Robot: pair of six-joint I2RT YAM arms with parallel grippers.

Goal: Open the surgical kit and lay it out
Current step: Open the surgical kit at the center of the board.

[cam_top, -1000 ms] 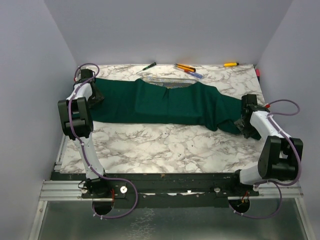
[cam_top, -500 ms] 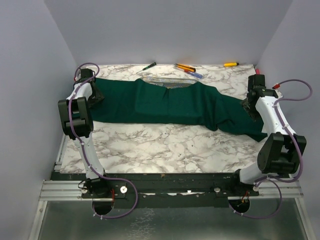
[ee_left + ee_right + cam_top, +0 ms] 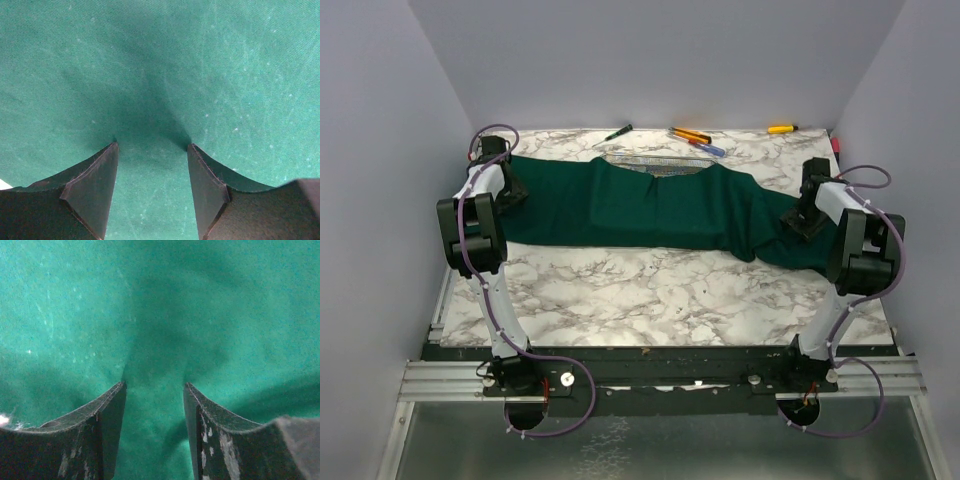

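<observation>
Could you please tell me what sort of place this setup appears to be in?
Probably a lab test booth: plain grey walls box in a marble-pattern table with two robot arms bolted to its near edge.

Wire-mesh tray point(image 3: 652, 160) mostly under green cloth point(image 3: 660, 205).

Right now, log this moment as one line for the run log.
cloth wrap: stretched sideways, covering most of mesh tray | left pincer: open, tips on cloth | right pincer: open, tips on cloth
</observation>
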